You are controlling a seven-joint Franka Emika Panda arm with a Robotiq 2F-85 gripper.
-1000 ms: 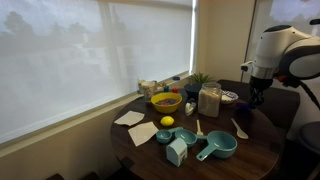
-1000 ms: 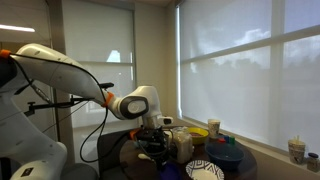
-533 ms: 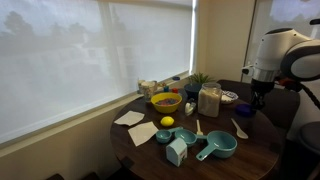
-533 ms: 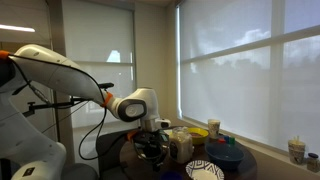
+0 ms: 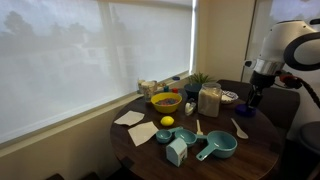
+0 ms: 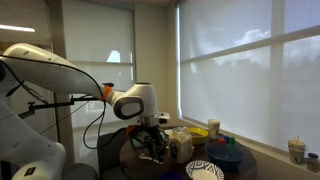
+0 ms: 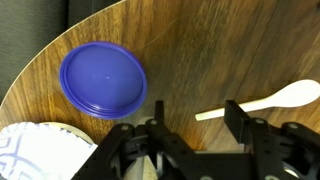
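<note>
**Gripper** (image 7: 192, 128): is hovering low over the wooden table (image 7: 200, 50), fingers spread, pinching nothing.

**Pale spoon** (image 7: 265, 101): is lying flat and free on the right. Its handle end is pointing into the gap between the fingers, probably so the slim shaft is easy to reach.

**Blue lid** (image 7: 103, 78): is lying well left of the spoon.

**Patterned bowl** (image 7: 35, 150): is sitting near left.

**Change:** in an exterior view the arm (image 5: 285, 45) is sitting slightly higher in the picture than a second ago.

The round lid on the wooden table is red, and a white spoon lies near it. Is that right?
Not quite. The round lid is blue, not red; the wrist view shows it. It does lie on the wooden table, and the white spoon lies near it.
</note>
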